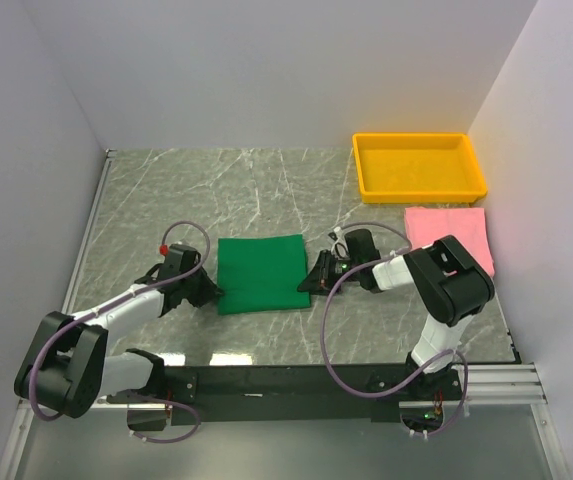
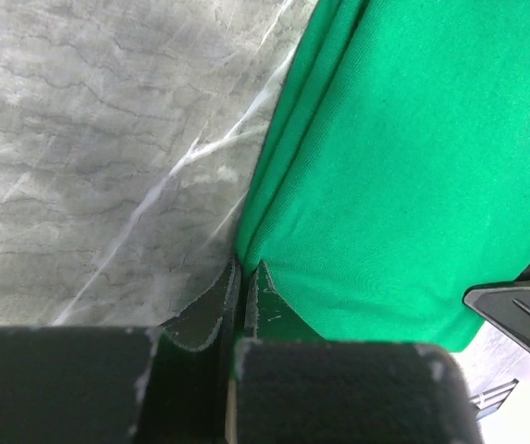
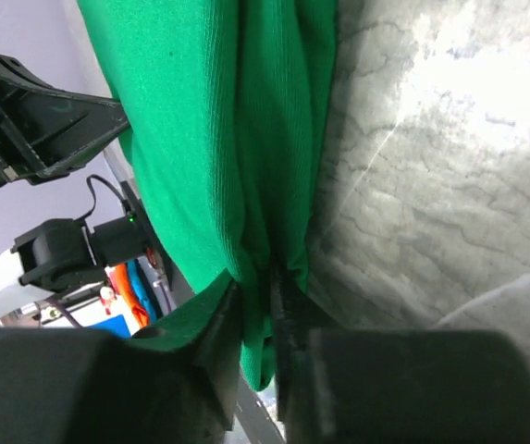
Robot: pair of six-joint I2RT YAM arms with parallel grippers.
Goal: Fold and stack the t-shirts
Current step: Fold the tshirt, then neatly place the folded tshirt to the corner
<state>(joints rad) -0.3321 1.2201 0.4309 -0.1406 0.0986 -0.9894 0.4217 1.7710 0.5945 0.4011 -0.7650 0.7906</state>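
The pink shirt (image 1: 449,235) lies folded on the surface (image 1: 216,190). The green shirt (image 1: 261,272) is a folded rectangle, left jaws and right jaws pinching its opposite edges; stacking the 2 remains.

We are seeing a robotics lab cell: white panels (image 1: 266,70) are enclosing a marble-patterned table (image 1: 256,190), a black rail (image 1: 286,383) anchoring two arms (image 1: 131,305).

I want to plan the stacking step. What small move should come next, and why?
Probably open both grippers to let go: the left gripper and right gripper each pinch an edge of the folded green t-shirt, which lies flat, apart from the pink t-shirt.
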